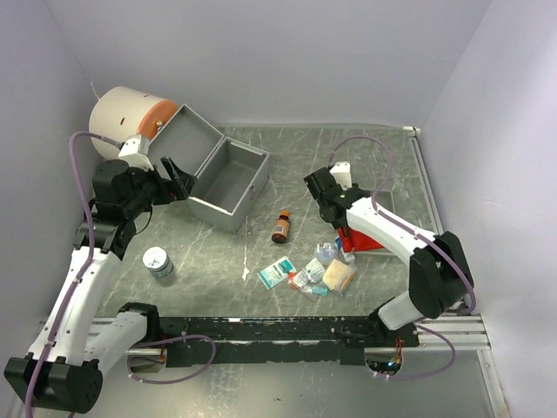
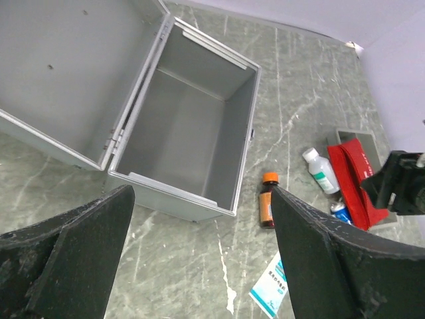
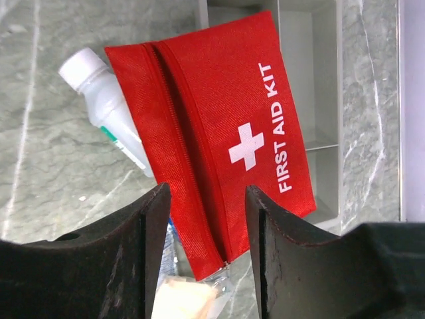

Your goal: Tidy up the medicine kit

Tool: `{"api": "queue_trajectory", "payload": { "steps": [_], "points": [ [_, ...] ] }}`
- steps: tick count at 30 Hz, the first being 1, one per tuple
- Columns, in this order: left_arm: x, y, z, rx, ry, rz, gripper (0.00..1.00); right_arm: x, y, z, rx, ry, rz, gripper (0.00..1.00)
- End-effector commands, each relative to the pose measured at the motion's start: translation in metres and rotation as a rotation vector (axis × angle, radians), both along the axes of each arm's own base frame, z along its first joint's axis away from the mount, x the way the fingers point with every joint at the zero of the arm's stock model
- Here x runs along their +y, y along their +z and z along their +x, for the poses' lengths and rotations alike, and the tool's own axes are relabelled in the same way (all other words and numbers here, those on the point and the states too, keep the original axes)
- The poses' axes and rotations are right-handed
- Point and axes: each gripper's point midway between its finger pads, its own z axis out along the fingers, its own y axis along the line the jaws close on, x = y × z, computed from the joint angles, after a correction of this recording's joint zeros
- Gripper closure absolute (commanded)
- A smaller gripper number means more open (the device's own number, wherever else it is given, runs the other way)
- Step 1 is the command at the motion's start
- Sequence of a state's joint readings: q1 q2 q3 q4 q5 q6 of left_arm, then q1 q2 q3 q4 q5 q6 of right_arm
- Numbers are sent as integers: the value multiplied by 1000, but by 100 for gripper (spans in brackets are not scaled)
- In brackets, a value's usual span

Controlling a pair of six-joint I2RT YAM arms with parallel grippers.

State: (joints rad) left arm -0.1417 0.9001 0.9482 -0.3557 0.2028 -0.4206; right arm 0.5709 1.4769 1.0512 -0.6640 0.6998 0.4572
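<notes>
Grey case (image 2: pixel 182 133) gapes open, amber bottle (image 2: pixel 267 205) near its front corner.

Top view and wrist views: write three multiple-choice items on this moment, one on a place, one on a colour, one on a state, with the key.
1. Where is the brown bottle relative to the grey case?
A. Inside it. B. On the table, outside it. C. On the white drum.
2. What colour is the FIRST AID KIT pouch?
A. Blue. B. Green. C. Red.
3. How is the case's lid?
A. Open. B. Shut. C. Detached.

1 B: the bottle sits on the table beside the case, and the case's inside shows empty.
2 C: the fabric is red with a white cross.
3 A: the lid is swung back on its hinges.
</notes>
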Motion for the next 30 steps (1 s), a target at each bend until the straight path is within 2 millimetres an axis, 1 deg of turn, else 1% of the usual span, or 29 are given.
{"api": "queue_trajectory", "payload": {
  "steps": [1, 7, 10, 13, 15, 18, 22, 25, 27, 29, 30],
  "points": [
    [-19, 8, -3, -44, -92, -59, 6, -19, -16, -4, 74, -22, -106, 54],
    [-21, 4, -5, -47, -104, -54, 6, -33, -41, 0, 143, -37, -172, 63],
    [-25, 6, -6, -53, -119, -64, 6, -36, -53, 5, 167, -25, -194, 71],
    [-26, 6, -6, -55, -126, -70, 6, -32, -60, 11, 183, -10, -199, 89],
    [-27, 6, -6, -56, -129, -73, 7, -30, -58, 15, 172, -15, -193, 99],
    [-33, 7, -9, -60, -166, -76, 7, -28, -40, 22, 110, -43, -168, 100],
    [-43, 8, -14, -47, -221, -103, 7, -29, -4, 27, 4, -85, -128, 100],
    [-52, 4, -14, -22, -258, -155, 7, -26, 21, 27, -74, -96, -52, 100],
    [-62, 2, -15, -10, -299, -204, 8, -17, 35, 28, -116, -82, 28, 100],
    [-72, 0, -14, 7, -328, -242, 10, -1, 49, 30, -153, -29, 138, 100],
    [-77, 0, -13, 13, -340, -254, 10, 11, 56, 31, -173, 6, 210, 100]
  ]
}}
